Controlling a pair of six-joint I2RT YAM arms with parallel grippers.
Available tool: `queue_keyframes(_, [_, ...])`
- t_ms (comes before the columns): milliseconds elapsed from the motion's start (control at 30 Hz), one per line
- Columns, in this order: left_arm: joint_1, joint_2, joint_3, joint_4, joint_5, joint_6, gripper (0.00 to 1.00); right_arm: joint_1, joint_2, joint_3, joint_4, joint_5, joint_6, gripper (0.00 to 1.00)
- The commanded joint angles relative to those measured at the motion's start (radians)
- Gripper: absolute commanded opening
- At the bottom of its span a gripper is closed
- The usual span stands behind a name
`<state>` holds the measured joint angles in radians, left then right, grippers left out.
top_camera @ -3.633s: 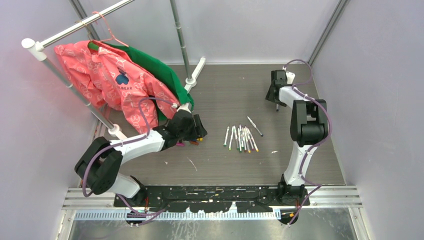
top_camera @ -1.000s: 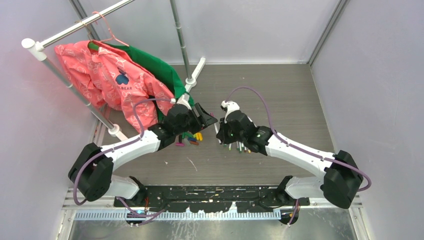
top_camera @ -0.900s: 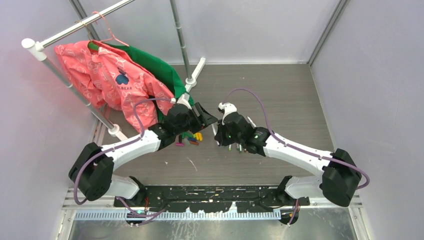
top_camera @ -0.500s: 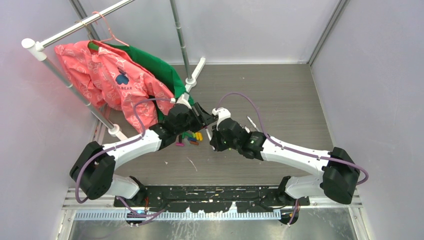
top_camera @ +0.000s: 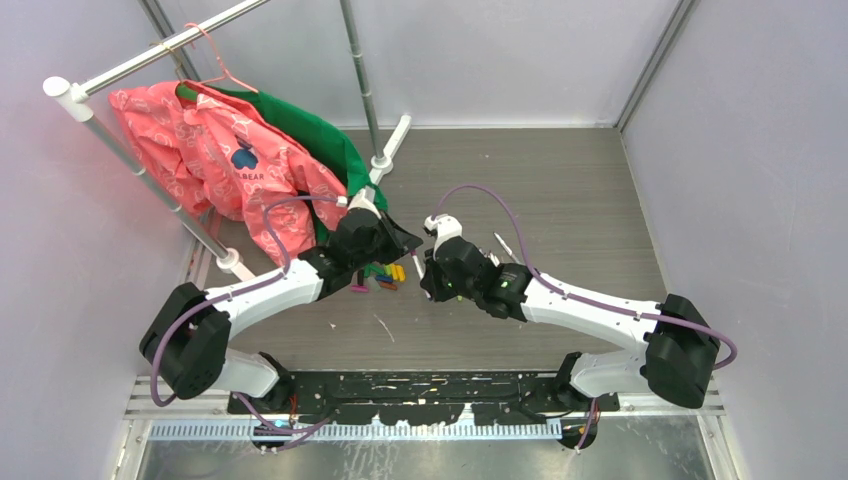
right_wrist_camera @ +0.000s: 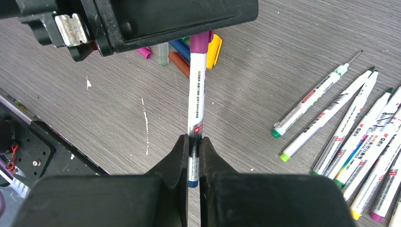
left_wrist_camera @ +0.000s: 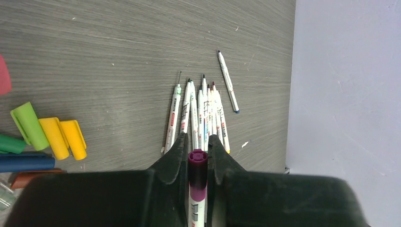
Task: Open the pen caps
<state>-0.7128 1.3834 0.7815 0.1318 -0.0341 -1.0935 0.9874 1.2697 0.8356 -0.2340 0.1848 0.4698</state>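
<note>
Clerk: Entry one, the pen in hand?

Arms: One purple cap (left_wrist_camera: 197,163), pinched at its sides by my left gripper (left_wrist_camera: 197,142), jaws tight on it. One white barrel (right_wrist_camera: 195,94), pinched near its far end by my right gripper (right_wrist_camera: 193,142), jaws tight on that. The pen hangs between the two over the table (top_camera: 560,190), a little left of its middle.

Clerk: Handling note?

Arms: By my reckoning, draw the two grips apart straight along the barrel, with no bending. The barrel is smooth, so my right grip could slide before the cap lets go. Pull steadily, not in a jerk.

Clerk: Entry two, other stock?

Arms: Several loose caps (left_wrist_camera: 56,137), green, yellow, orange and blue, lying toward the table's left edge. One bundle of uncapped pens (left_wrist_camera: 201,113) near its middle, with one pen lying apart.

Clerk: Which view shows what?

Arms: The left wrist shows the cap's end face seated between my fingers, but almost none of the barrel. The right wrist shows the barrel's length and the joint under the cap, which is the place to check alignment. The top view shows both wrists meeting and little of the pen.
</note>
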Motion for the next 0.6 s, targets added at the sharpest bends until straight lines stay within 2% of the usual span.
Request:
queue_keyframes(0, [-0.004,-0.020,0.002,0.051,0.008,0.021,0.00,0.006,-0.028,0.008,0.045,0.035,-0.003,0.01])
queue_keyframes(67, [-0.004,-0.025,-0.010,0.071,0.020,0.023,0.00,0.006,-0.034,0.007,0.046,0.037,-0.007,0.04])
queue_keyframes(167, [-0.004,-0.028,-0.023,0.102,0.058,0.027,0.00,0.006,-0.032,0.017,0.048,0.037,-0.012,0.21])
queue_keyframes(267, [-0.004,-0.031,-0.027,0.110,0.084,0.025,0.00,0.006,-0.024,0.027,0.054,0.043,-0.020,0.28])
queue_keyframes(567, [-0.004,-0.046,-0.041,0.132,0.110,0.001,0.00,0.004,0.007,0.047,0.079,0.057,-0.045,0.30])
